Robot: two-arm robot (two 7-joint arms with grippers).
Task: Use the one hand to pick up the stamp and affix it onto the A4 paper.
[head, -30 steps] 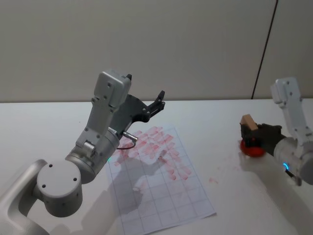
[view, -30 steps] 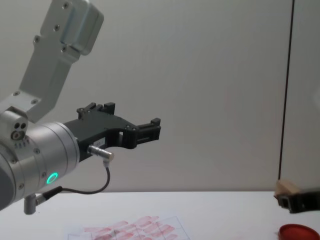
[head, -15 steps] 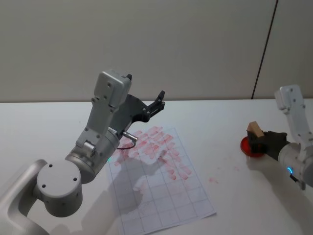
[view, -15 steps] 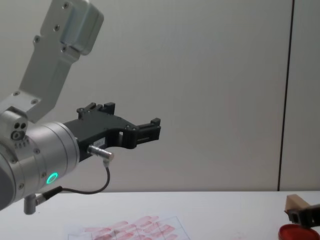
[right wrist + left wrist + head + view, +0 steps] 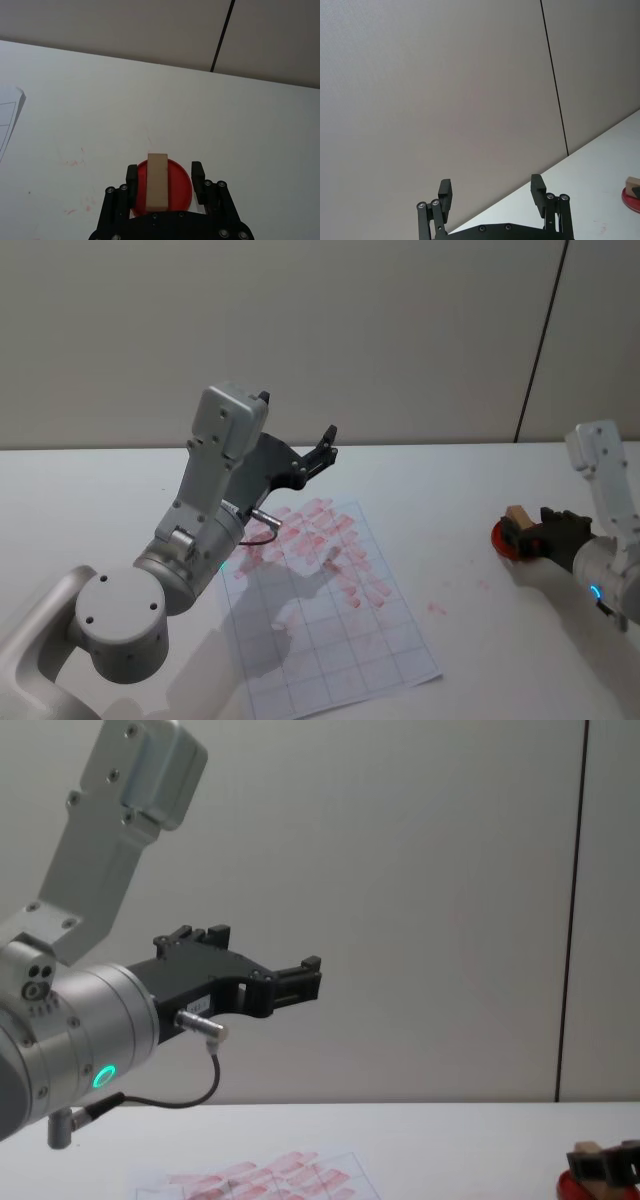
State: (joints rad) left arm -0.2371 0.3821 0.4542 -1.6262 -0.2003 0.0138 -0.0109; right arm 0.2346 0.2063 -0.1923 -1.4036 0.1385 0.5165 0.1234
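Stamp (image 5: 157,181) lies flat on red pad (image 5: 177,186), lengthwise between parted right hand (image 5: 164,176) fingers.

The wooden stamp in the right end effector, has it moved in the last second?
Yes. The stamp has dropped toward the red ink pad, carried down by the right end effector; a second ago it sat clearly above the pad.

The stamp (image 5: 158,181) hides the ink pad's (image 5: 176,186) middle.

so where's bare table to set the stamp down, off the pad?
Bare table between the A4 paper and the ink pad, with faint red smudges. Crowded at the pad: right gripper open around the stamp. Left gripper hangs above the paper's far end.
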